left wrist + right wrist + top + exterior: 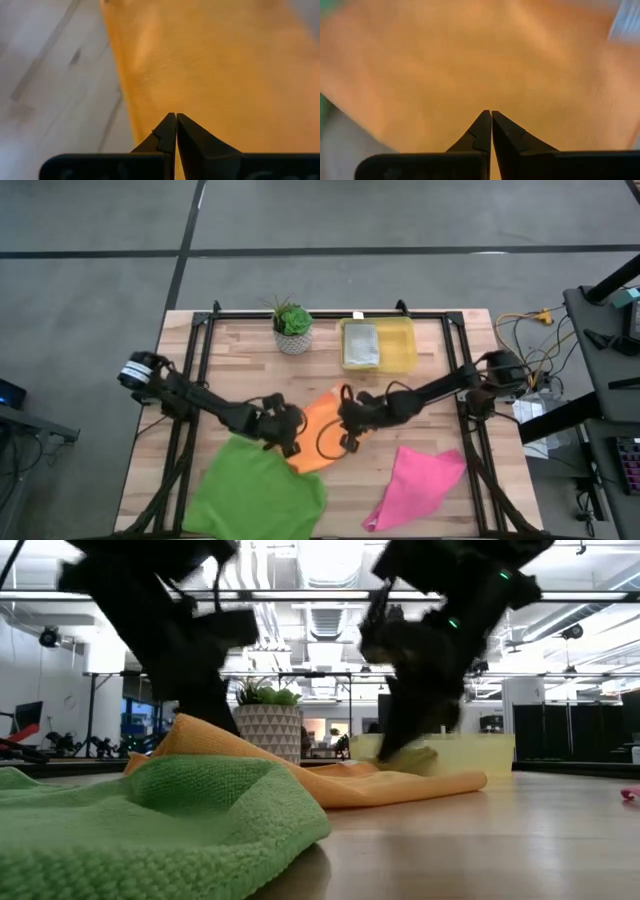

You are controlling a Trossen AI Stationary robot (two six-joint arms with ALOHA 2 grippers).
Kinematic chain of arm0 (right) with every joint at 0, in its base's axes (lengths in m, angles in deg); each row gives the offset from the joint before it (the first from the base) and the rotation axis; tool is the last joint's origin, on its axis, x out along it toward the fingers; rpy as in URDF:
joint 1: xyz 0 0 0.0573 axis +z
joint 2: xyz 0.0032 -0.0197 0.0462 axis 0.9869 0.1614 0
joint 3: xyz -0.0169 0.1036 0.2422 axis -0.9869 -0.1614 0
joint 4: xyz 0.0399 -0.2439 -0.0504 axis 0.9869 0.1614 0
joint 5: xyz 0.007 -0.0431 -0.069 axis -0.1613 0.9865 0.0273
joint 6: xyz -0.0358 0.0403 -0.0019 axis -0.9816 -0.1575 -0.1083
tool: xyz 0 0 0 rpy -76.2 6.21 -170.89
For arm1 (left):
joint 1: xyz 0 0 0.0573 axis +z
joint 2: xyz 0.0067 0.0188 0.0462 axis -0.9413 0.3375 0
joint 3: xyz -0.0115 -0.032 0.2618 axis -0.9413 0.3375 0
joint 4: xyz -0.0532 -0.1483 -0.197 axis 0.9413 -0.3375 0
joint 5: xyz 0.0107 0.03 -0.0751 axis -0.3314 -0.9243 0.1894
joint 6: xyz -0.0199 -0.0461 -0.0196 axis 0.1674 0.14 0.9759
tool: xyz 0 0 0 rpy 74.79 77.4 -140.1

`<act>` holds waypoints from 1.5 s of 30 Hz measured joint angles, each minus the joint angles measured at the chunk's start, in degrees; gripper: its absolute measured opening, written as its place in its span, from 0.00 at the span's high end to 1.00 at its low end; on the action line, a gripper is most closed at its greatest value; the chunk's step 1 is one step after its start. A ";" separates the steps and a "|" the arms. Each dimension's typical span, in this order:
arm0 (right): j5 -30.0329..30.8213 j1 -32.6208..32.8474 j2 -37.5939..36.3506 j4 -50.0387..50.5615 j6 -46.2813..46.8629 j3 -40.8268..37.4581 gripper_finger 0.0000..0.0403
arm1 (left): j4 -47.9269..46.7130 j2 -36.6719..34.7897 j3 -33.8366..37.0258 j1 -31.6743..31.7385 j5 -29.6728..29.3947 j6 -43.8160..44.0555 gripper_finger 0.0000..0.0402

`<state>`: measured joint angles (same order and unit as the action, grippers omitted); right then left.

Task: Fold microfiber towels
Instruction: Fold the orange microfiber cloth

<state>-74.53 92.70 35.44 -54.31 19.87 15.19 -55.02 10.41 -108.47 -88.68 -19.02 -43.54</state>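
Four towels, orange towel (322,430) beneath both closed end effectors, left (291,442) and right (347,423).

Orange square microfiber towel (318,432) | bright green microfiber towel (256,495) | hot pink microfiber towel (420,483) | translucent yellow plastic bin (400,346) | pale wood-grain table (240,360)

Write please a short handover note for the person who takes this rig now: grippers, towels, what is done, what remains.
Left gripper: shut, at the orange towel. Right gripper: shut, over the same towel.
Orange towel lies mid-table, rumpled. Green towel at the front left, pink towel at the front right, both unfolded. Grey towel lies in the yellow bin.
Done: no fold finished on the table.
Left: fold orange, green, pink.
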 joint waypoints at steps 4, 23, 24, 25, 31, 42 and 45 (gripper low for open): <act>1.67 1.35 2.93 2.80 5.04 -0.14 0.98 | -0.19 1.72 0.19 3.12 4.76 -0.78 1.00; 6.44 -13.80 2.10 3.54 -13.29 2.69 0.98 | 1.02 2.05 -1.19 0.68 6.99 9.76 1.00; 7.17 -13.29 0.78 3.18 -14.09 2.95 0.98 | 1.15 0.81 -1.35 0.58 5.93 8.49 1.00; 7.45 -12.72 -0.57 3.16 -14.62 2.98 0.98 | 1.42 -0.32 -1.54 0.56 4.93 7.28 1.00; 8.81 -7.51 -6.95 2.87 -17.02 2.46 0.98 | 0.99 -8.64 -1.58 0.64 2.40 -0.07 1.00; 8.77 0.17 -10.60 2.31 -23.91 2.42 0.98 | 0.26 -21.30 -1.51 -1.17 9.25 -11.30 1.00; 8.61 0.13 -10.69 2.38 -21.57 2.42 0.98 | -0.03 -21.95 -1.22 -1.56 15.42 -15.95 1.00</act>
<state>-65.92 92.83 24.75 -51.93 -1.70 17.60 -55.05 -11.53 -109.69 -90.23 -3.60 -59.50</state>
